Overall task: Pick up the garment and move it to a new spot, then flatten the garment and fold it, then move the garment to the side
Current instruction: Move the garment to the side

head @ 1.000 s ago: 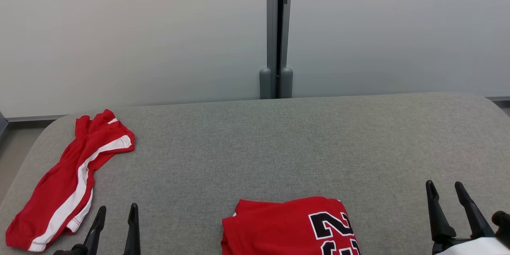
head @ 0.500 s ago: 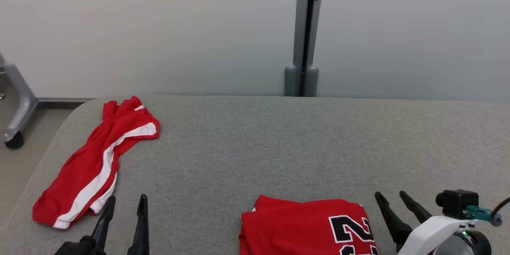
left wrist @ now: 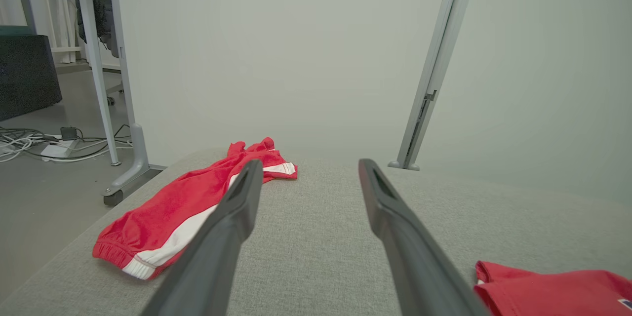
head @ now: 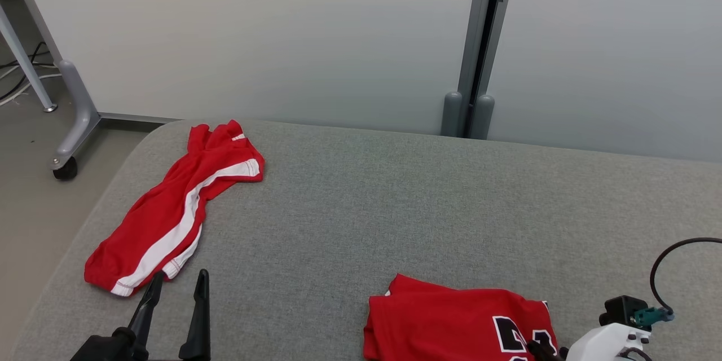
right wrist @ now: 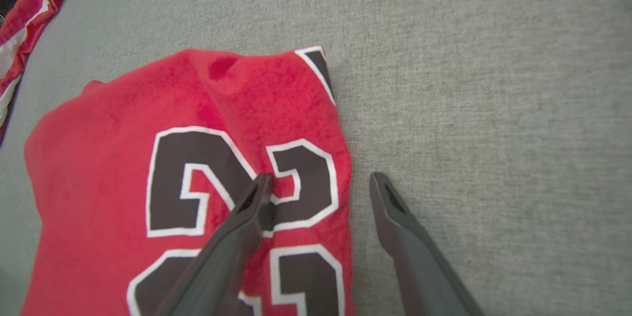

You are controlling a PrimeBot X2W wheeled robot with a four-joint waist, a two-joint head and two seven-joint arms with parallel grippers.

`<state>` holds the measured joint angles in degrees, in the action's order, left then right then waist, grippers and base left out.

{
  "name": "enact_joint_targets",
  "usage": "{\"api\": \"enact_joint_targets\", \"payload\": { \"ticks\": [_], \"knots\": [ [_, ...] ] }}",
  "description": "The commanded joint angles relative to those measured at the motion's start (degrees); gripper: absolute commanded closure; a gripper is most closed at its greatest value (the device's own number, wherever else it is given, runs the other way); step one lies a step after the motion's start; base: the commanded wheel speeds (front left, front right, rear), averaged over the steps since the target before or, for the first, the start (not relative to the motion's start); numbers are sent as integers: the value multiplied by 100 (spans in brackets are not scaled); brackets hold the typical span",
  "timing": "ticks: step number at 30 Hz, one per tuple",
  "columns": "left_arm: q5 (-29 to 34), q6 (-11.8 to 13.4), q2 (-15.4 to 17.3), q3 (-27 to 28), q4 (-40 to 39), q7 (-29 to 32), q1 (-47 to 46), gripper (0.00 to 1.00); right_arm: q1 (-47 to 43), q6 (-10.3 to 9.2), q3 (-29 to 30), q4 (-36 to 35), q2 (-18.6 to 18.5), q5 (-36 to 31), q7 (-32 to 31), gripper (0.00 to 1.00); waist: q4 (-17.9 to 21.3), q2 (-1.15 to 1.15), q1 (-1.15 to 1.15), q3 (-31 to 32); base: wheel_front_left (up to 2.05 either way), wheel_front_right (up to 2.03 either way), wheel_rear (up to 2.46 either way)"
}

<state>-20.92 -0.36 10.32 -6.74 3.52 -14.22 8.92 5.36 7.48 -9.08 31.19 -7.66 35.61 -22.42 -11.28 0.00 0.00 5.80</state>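
Note:
A folded red jersey [head: 451, 321] with black numbers lies at the near edge of the grey padded surface [head: 395, 208]. In the right wrist view my right gripper [right wrist: 322, 178] is open and straddles the right edge of the jersey [right wrist: 197, 158]: one finger is over a number, the other over bare grey cloth. I cannot tell whether it touches. Red shorts [head: 175, 214] with a white stripe lie crumpled at the far left. My left gripper [head: 180, 276] stands open and empty just near of the shorts' hem. In its own view the left gripper [left wrist: 311, 165] points past the shorts [left wrist: 187, 207].
A pale partition wall with a grey post [head: 476, 67] runs behind the surface. Off its rounded left edge the floor holds a table leg on a caster [head: 65, 169] and loose cables [left wrist: 29, 140]. The right wrist's white housing [head: 606, 344] and cable sit at the bottom right.
The head camera has turned left, shifting the whole picture to the right. My right gripper has swung in from the right and come down over the jersey's edge. The left gripper has moved a little to the left.

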Motion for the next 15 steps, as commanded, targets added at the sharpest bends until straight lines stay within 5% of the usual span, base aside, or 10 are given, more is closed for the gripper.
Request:
{"api": "enact_joint_targets", "payload": {
  "ticks": [1, 4, 7, 15],
  "knots": [
    [6, 33, 40, -11, -33, 6, -80, 0, 30, 3, 67, 103, 37, 55, -110, 0, -41, 0, 0, -10, 0, 0, 0],
    [-5, 33, 55, -29, -40, 31, -98, 0, 47, 3, 82, 213, 115, 55, -176, 0, -80, 0, 0, -23, 0, 0, 0],
    [-11, 39, 64, -44, -37, 33, -119, 0, 74, 3, 45, 200, 143, 82, -101, 100, -96, 0, 0, -29, 0, 0, 0],
    [-4, 29, 83, -95, -109, 24, -143, 0, 320, 3, -144, -186, -110, 136, 323, 100, 87, 0, 0, -18, 0, 0, 0]
  ]
}}
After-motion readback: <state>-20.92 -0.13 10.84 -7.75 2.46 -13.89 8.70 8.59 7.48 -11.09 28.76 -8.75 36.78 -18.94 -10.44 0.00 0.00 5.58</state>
